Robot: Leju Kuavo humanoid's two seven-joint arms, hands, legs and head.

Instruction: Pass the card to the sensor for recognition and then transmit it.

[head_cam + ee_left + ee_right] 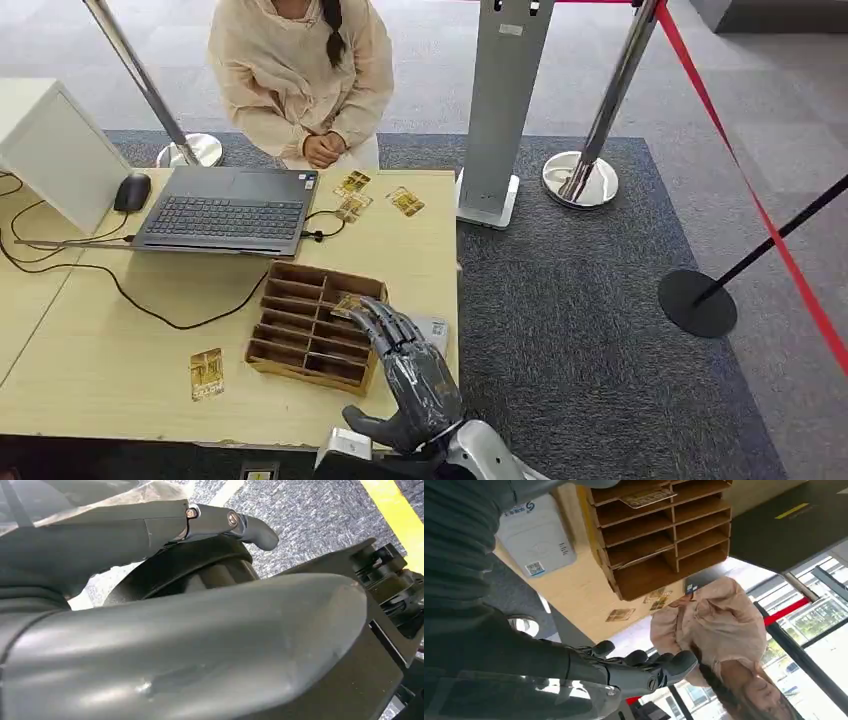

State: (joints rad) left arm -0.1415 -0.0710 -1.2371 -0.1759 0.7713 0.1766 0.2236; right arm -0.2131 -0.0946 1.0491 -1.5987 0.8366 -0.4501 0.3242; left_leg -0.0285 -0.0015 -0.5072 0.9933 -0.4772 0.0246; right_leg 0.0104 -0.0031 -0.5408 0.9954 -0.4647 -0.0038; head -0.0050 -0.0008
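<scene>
A: Head view puts the right hand (405, 365) over the near corner of the box (312, 325), fingers spread, holding nothing. A card (347, 303) lies in a slot just past the fingertips.

B: So the pick-up looks not yet done. Next, the hand likely must dip and pinch that card, then carry it to the sensor (538, 540) beside the box.

A: Sensor's label? A blue logo and QR code, text unreadable. Left hand (190, 645) is open and empty.
</scene>
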